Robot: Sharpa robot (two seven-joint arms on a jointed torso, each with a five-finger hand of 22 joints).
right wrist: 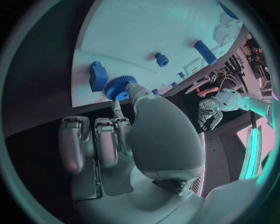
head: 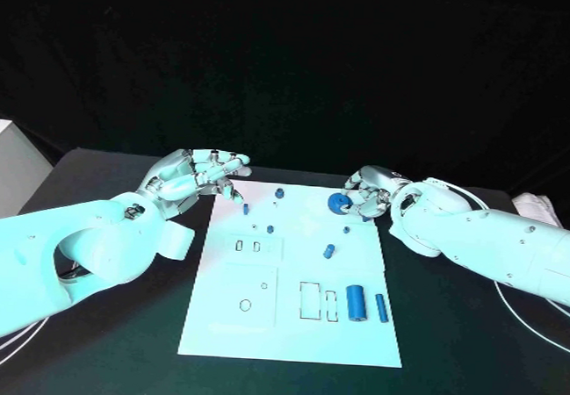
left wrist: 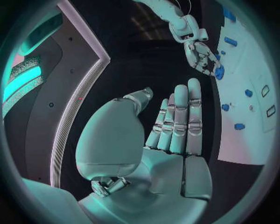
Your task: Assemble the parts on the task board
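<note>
Blue gear [head: 339, 203]: a round, ridged blue wheel at the far right corner of the task board [head: 229, 327], held at the fingertips of the right hand [head: 371, 193]; in the right wrist view the thumb and a finger close on the gear [right wrist: 121, 87] just above the board's edge.
Right hand fingers: the other fingers [right wrist: 96, 144] are curled in side by side below the palm, away from the gear.
Left hand [head: 197, 176]: hovers over the tabletop [head: 481, 364] beside the board's far left corner, holding nothing; in the left wrist view its fingers [left wrist: 181, 121] lie straight and close together, the thumb set apart.
Task board: a white plate lying lengthwise in the middle of the tabletop, with outlined recesses in its near half.
Small blue parts: a peg [head: 279, 194] and a second peg [head: 247, 208] near the far edge, a small piece [head: 328, 249] near mid-board.
Blue cylinders: a thick cylinder [head: 355, 302] and a thin cylinder [head: 380, 307] lie side by side at the near right of the board.
Blue block [right wrist: 98, 77]: stands on the board just beside the gear in the right wrist view.
</note>
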